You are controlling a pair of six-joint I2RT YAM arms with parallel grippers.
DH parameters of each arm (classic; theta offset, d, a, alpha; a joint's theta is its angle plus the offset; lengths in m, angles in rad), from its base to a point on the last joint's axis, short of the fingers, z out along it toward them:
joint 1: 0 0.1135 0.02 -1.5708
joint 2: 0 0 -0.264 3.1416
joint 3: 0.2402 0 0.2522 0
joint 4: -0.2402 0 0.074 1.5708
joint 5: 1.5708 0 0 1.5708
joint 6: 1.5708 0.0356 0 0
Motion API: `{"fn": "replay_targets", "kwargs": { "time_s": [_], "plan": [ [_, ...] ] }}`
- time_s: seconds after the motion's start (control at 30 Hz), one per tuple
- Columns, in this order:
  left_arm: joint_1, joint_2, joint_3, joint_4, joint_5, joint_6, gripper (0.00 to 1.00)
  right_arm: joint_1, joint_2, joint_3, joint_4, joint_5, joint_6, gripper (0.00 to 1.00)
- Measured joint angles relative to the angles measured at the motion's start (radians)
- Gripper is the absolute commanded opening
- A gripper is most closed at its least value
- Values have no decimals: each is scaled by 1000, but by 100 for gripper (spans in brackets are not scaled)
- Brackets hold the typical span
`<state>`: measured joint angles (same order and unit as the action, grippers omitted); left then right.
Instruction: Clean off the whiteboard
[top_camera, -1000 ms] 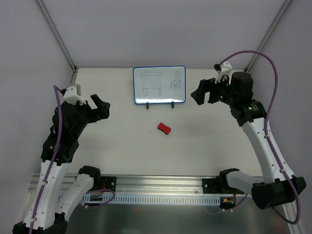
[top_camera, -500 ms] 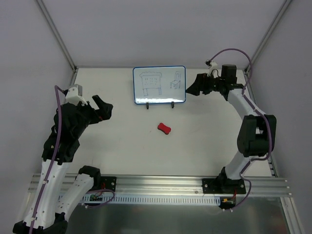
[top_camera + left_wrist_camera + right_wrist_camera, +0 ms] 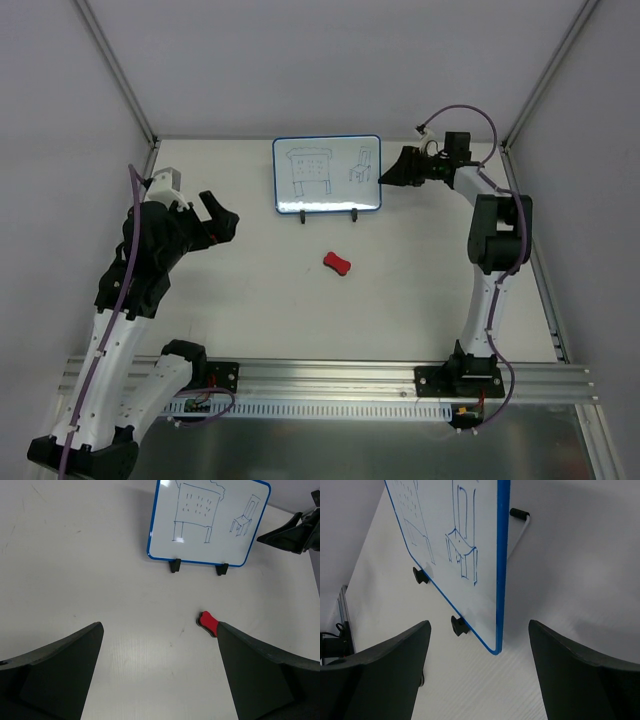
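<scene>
The whiteboard (image 3: pixel 327 175) has a blue frame and leans on a white wire stand (image 3: pixel 353 213) at the back of the table. It bears sketches of a table and a chair. My right gripper (image 3: pixel 391 170) is open at the board's right edge. In the right wrist view its fingers stand either side of the board's lower corner (image 3: pixel 496 647) without touching it. The red eraser (image 3: pixel 337 263) lies in front of the board on the table. My left gripper (image 3: pixel 217 214) hovers open and empty at the left, well apart from the eraser (image 3: pixel 208 622).
The enclosure's back wall rises close behind the board, with metal corner posts (image 3: pixel 115 70) at both sides. An aluminium rail (image 3: pixel 320 385) with the arm bases runs along the near edge. The stand's two black feet (image 3: pixel 174 566) stick out in front of the board.
The right arm has stretched back and leftward, bringing its gripper up to the board's right edge, with the jaws narrowing a little. The left arm has lowered slightly toward the centre.
</scene>
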<state>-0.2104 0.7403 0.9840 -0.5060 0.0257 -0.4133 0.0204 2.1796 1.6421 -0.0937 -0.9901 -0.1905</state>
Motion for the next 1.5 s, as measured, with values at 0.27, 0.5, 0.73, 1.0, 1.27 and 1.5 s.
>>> {"fn": "replay_targets", "kwargs": {
  "time_s": [0.27, 0.5, 0.73, 1.0, 1.27, 1.5],
  "plan": [
    [0, 53, 5, 0, 2, -10, 99, 3, 121, 129, 4, -50, 106, 85],
    [0, 64, 9, 1, 10, -15, 99, 32, 148, 135, 14, -88, 156, 84],
    [0, 62, 9, 0, 19, -15, 99, 62, 148, 64, 43, -122, 165, 75],
    [0, 51, 9, 1, 24, -15, 99, 40, 148, 11, 119, -151, 208, 52],
    [0, 51, 9, 0, 28, -16, 99, 23, 148, -22, 198, -181, 253, 18],
    [0, 58, 9, 0, 45, -19, 99, 29, 144, -60, 272, -254, 269, 0]
  ]
}}
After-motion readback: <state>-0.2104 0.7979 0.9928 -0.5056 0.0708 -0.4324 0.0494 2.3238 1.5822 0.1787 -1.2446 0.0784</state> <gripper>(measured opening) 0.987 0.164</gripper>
